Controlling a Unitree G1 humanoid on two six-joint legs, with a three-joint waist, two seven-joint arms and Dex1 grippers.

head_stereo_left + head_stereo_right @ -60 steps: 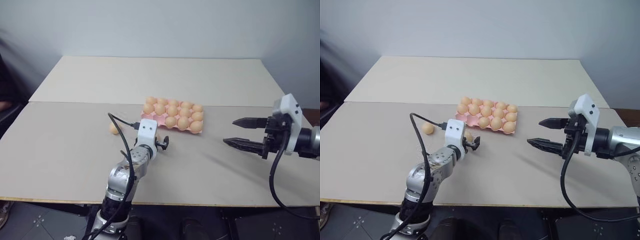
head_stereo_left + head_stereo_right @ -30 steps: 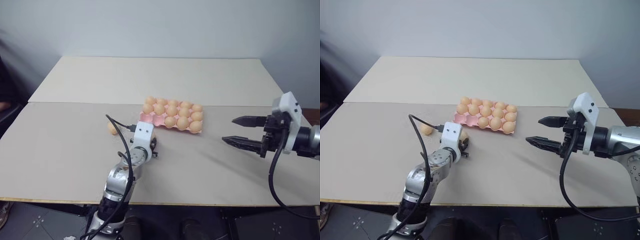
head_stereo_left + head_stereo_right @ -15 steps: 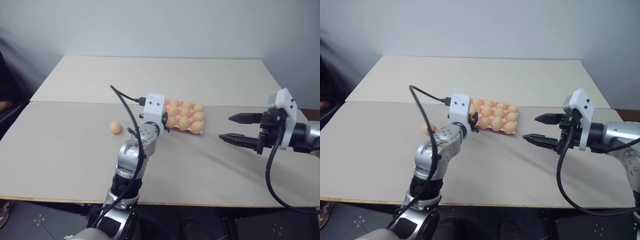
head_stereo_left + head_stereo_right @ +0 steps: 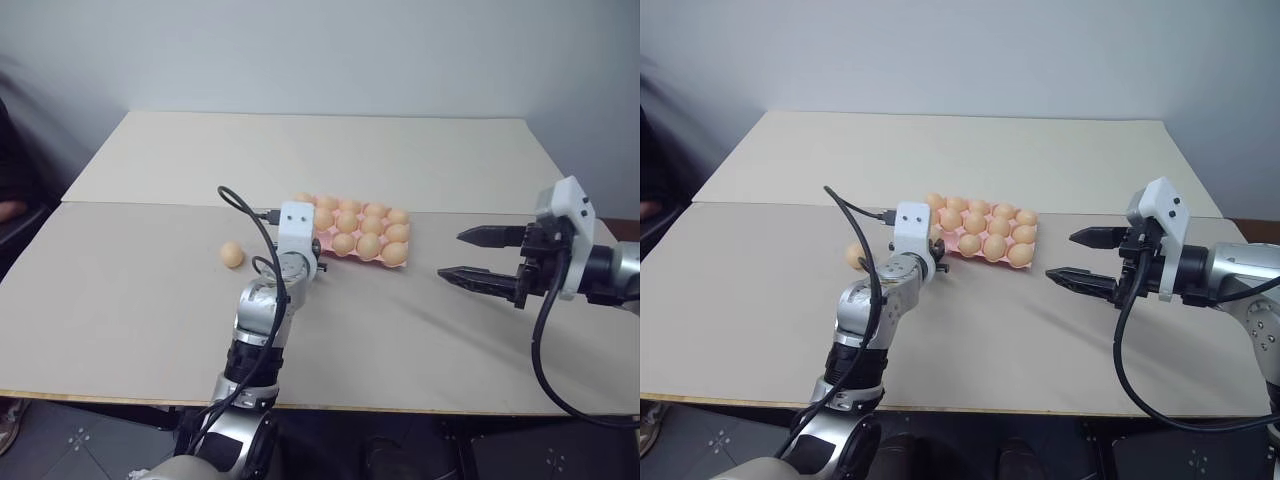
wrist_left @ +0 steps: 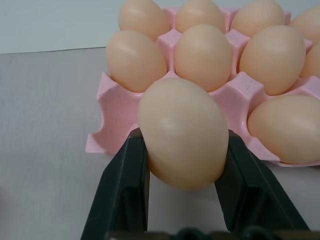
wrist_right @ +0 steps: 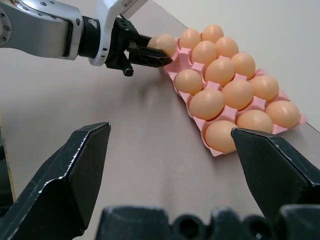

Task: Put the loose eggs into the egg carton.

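Left gripper [image 5: 183, 150] is pinching one smooth egg [image 5: 183, 132] across its middle beside the egg carton [image 5: 116, 117]'s empty corner cup; fragile and slippery, it is wanting gentle pressure.

I see the egg carton [image 4: 352, 232] mid-table [image 4: 420, 340], one loose egg [image 4: 232, 254] to its left, another egg [image 5: 183, 132] in my left gripper [image 5: 183, 165] at the carton's near-left corner.

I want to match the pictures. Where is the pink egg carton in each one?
Left eye view: egg carton, middle, mid-table.
Right eye view: middle too.
Left wrist view: right behind the held egg.
Right wrist view: beside that egg.
Shared landmark: held egg at its corner.
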